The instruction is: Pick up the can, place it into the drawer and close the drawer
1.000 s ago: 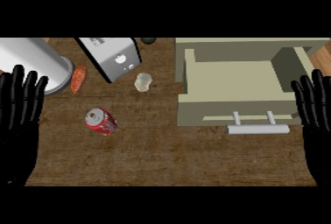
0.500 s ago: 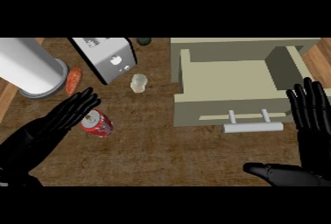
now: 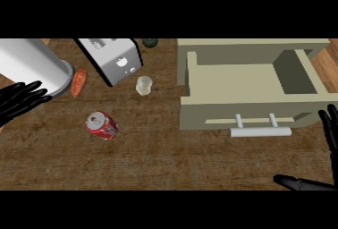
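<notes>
A red can (image 3: 102, 125) stands upright on the wooden counter, left of centre. To its right stands the beige drawer (image 3: 246, 119), pulled open, its inside bare, with a white bar handle (image 3: 260, 131) on the front. My left hand (image 3: 20, 101) shows at the left edge, open with fingers spread, up and to the left of the can and apart from it. My right hand (image 3: 330, 134) is open at the right edge beside the drawer's front, its thumb near the lower right corner. Neither hand holds anything.
A toaster (image 3: 112, 59) and a big white cylinder (image 3: 30, 67) stand at the back left, with a carrot (image 3: 78, 82) between them. A small clear shaker (image 3: 144, 85) sits between the toaster and the drawer. A dark green object (image 3: 150, 43) is at the back edge.
My left hand has drawn back from beside the can to the left edge. My right hand has slid further toward the right and lower edge. The can has not moved on the counter.
</notes>
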Tool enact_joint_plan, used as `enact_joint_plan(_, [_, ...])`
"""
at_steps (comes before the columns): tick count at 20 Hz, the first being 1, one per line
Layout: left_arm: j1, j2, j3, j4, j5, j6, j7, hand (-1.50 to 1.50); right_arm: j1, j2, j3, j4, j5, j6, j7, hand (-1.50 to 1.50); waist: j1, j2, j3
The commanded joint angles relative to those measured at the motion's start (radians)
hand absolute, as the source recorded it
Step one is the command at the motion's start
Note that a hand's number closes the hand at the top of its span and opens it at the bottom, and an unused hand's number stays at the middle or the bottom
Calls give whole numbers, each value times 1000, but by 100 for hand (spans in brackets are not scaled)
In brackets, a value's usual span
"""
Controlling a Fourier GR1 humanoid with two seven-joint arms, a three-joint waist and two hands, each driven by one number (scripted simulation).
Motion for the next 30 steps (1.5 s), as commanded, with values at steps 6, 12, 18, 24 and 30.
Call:
enact_joint_plan(6, [-136, 52, -20, 175, 121, -82, 97, -150, 130, -5, -81, -89, -91, 85, -11, -150, 9, -4, 1])
enact_joint_plan(12, [-170, 151, -42, 362, 299, -118, 191, -150, 147, -53, -185, -34, -184, 171, -50, -150, 7, -3, 1])
enact_joint_plan(18, [-239, 129, -134, 409, 437, -75, 298, -150, 209, -87, -281, -24, -276, 263, -79, -150, 2, -3, 1])
enact_joint_plan(24, [-227, 100, -187, 258, 509, 76, 403, -150, 239, -18, -268, -34, -237, 277, -100, -150, 16, -6, 2])
enact_joint_plan(30, [-140, 20, -137, 267, 380, 6, 388, -150, 247, -4, -320, -34, -275, 321, -89, -150, 20, -6, 1])
